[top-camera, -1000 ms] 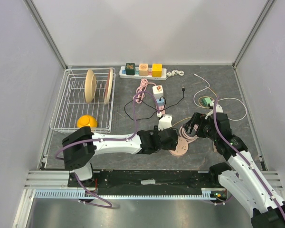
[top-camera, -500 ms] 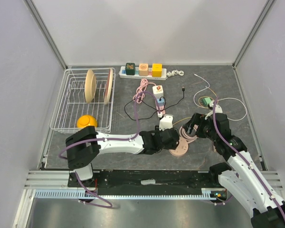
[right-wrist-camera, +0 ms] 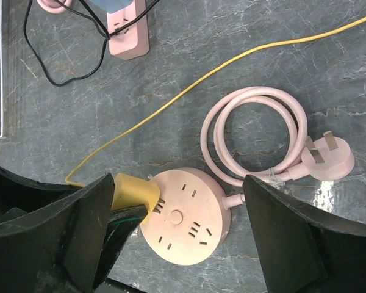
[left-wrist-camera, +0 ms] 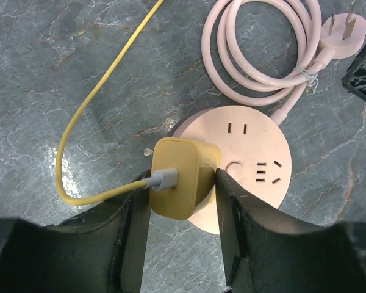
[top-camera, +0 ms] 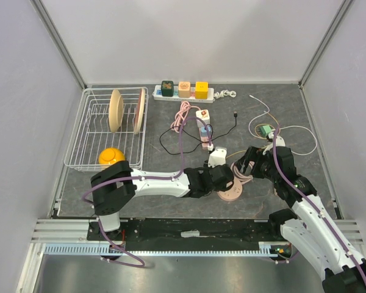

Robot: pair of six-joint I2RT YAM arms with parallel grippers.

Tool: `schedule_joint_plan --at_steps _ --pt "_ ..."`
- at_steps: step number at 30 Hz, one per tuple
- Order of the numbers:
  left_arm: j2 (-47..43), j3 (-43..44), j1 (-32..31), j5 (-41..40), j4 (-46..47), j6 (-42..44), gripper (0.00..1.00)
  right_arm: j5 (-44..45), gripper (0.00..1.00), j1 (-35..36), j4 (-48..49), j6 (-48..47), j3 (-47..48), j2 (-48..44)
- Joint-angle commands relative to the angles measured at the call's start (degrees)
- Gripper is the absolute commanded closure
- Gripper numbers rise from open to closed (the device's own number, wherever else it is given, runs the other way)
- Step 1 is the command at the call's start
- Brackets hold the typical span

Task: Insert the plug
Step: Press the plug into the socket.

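My left gripper is shut on a yellow plug with a yellow cable. It holds the plug against the left edge of a round pink socket lying on the grey table. In the right wrist view the plug is tilted, with its prongs showing at the left slots of the socket. My right gripper is open above the socket, touching nothing. In the top view the left gripper and right gripper flank the socket.
The socket's coiled pink cord lies just behind it. A small pink strip with a black cable lies further back. A white power strip sits at the rear, a wire dish rack at left, and a white cable loop at right.
My left arm has shifted slightly right, bringing the plug closer onto the round socket. The right arm has barely moved.
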Motion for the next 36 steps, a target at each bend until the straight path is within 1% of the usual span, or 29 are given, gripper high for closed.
schedule_joint_plan --at_steps 1,10,14,17,20,21,24,26,29,30,36 --pt "0.58 2.29 -0.55 -2.86 2.34 1.93 0.5 -0.32 0.07 -0.09 2.14 -0.22 -0.68 -0.88" --pt "2.86 6.24 -3.8 -6.03 -1.52 6.68 0.5 -0.23 0.07 -0.18 2.14 0.57 -1.48 -1.94" --pt "4.88 7.83 -4.07 -6.99 -3.8 6.33 0.51 -0.32 0.07 -0.09 2.14 1.01 -1.91 -2.64" --pt "6.02 7.92 -4.24 -6.91 -4.42 5.89 0.54 -0.32 0.07 -0.09 1.87 1.19 -2.0 -2.9" --pt "6.73 8.01 -4.42 -6.73 -5.21 4.4 0.62 -0.06 0.07 -0.18 1.78 1.19 -2.18 -3.17" --pt "6.82 8.09 -4.42 -6.99 -5.48 4.05 0.69 0.12 0.07 -0.09 1.7 1.27 -2.18 -3.17" --pt "6.56 7.48 -4.42 -7.78 -6.27 2.29 0.83 0.12 0.07 -0.09 1.7 1.1 -2.27 -3.34" --pt "6.38 7.13 -4.42 -7.87 -6.36 1.5 0.86 0.12 0.07 -0.18 1.7 1.1 -2.36 -3.17" --pt "6.38 6.86 -4.42 -7.26 -6.36 1.14 0.86 0.3 0.07 -0.01 1.7 0.75 -2.27 -3.08" --pt "6.47 6.78 -4.5 -7.0 -6.18 1.14 0.98 0.38 0.07 0.0 1.7 0.66 -2.18 -3.08" --pt "7.17 4.93 -4.5 -6.12 -5.48 -0.79 0.98 0.65 0.07 0.52 1.7 0.31 -2.09 -2.64"
